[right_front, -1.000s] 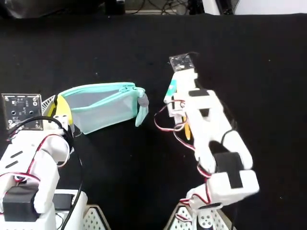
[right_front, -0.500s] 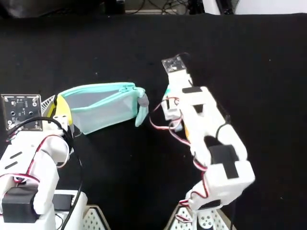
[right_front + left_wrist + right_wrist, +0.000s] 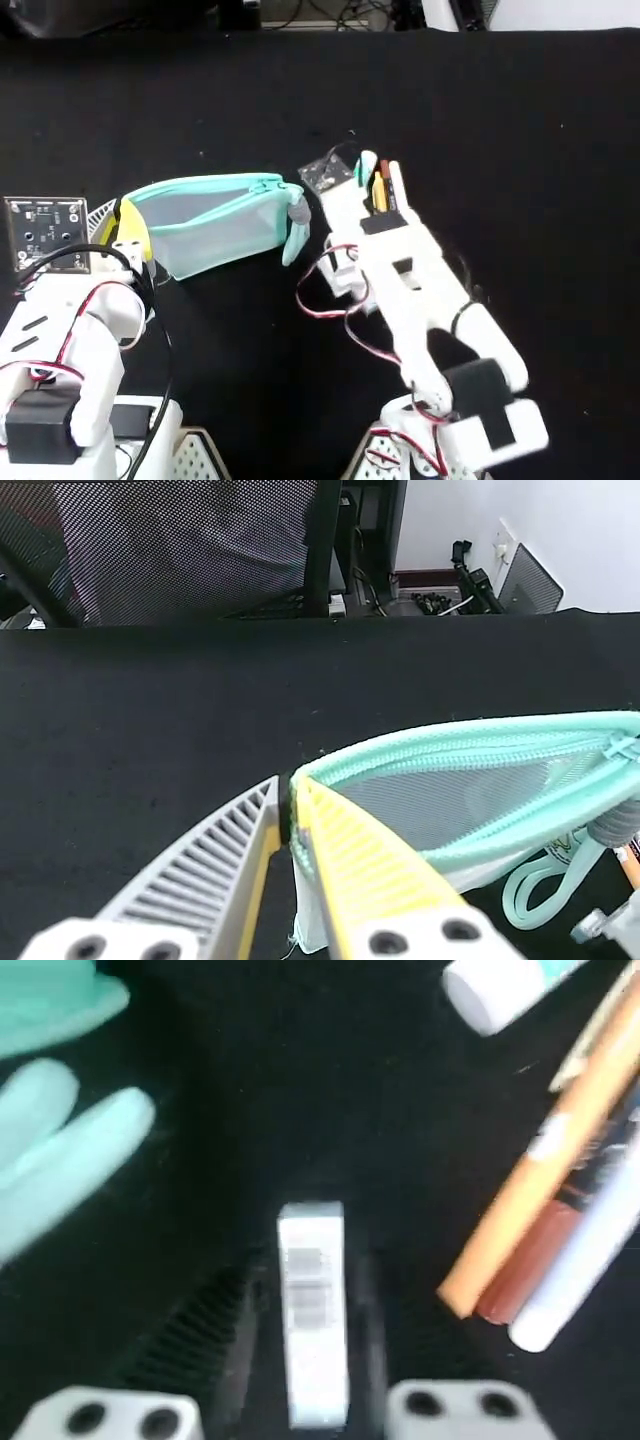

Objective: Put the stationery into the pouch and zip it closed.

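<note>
Pinching one end of the pouch, my left hand holds it up so the mouth gapes for things to go in. My right hand is clamped on a small white block, maybe an eraser, near the pouch strap. Pens lie on the table, not yet packed.

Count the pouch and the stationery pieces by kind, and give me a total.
Pouch: 1
Pens: 3 (orange, brown, white)
White-capped tube: 1
White block: 1
Total: 6
</note>
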